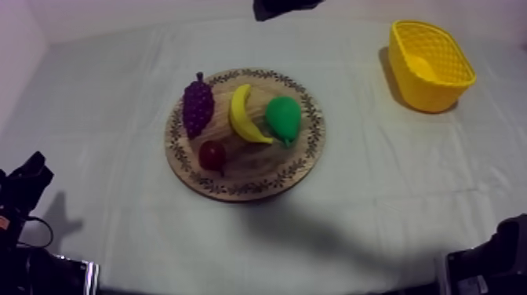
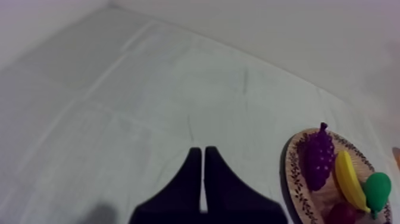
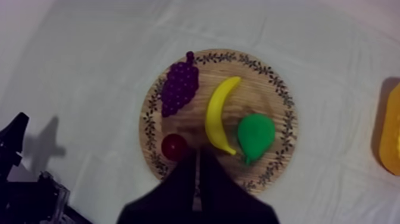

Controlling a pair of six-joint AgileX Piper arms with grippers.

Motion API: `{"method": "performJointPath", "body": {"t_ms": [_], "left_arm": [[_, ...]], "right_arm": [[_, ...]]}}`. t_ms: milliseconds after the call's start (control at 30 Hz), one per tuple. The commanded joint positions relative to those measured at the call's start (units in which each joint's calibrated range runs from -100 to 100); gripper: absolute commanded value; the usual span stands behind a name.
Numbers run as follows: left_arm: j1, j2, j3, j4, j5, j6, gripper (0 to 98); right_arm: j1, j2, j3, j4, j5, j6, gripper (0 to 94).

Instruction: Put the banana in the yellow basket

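The banana point(image 1: 245, 115) lies on the wooden board point(image 1: 251, 161) between the grapes point(image 1: 198, 104) and the pear point(image 1: 283, 118), while the yellow basket point(image 1: 439, 94) stands well apart on the table point(image 1: 118, 196). My left gripper point(image 2: 203, 150), fingers pressed together on nothing, hovers over bare table with the board cut off beside it. My right gripper point(image 3: 198, 156), likewise closed and empty, hangs high above the table, in its own camera's view hiding part of the board's near rim beside the small red fruit point(image 1: 212, 154).

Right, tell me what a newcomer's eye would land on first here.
The round wooden board at the centre, crowded with bright toy fruit: purple grapes, a yellow banana, a green pear and a small red fruit. Next, the yellow basket standing apart, far to the right. The shut right gripper points at the board.
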Motion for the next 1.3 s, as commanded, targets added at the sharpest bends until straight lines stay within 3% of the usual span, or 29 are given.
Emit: {"method": "performJointPath", "body": {"t_ms": [0,333,400,533,700,900,1267], "left_arm": [[-0.01,-0.05,-0.01,-0.03,-0.01,-0.02,0.1],[-0.01,-0.05,-0.01,-0.03,-0.01,-0.02,0.1],[-0.01,-0.05,-0.01,-0.03,-0.01,-0.02,0.1],[-0.01,-0.05,-0.01,-0.03,-0.01,-0.02,0.1],[-0.01,-0.05,-0.01,-0.03,-0.01,-0.02,0.1],[-0.01,-0.05,-0.01,-0.03,-0.01,-0.02,0.1],[-0.01,-0.05,-0.01,-0.03,-0.01,-0.02,0.1]], "right_arm": [[-0.05,1.07,-0.98,-0.10,1.17,0.20,0.5],[0.21,4.32,-2.22,-0.78,2.69,0.22,1.9],[0.10,4.72,-2.27,-0.96,2.79,0.17,11.9],[-0.09,5.28,-2.14,-1.42,2.50,0.18,41.2],[-0.23,5.83,-2.20,-1.90,2.24,0.02,55.0],[0.06,7.21,-2.04,-2.85,0.38,0.50,58.9],[3.44,15.47,-0.68,-5.73,-8.38,1.26,59.1]]}}
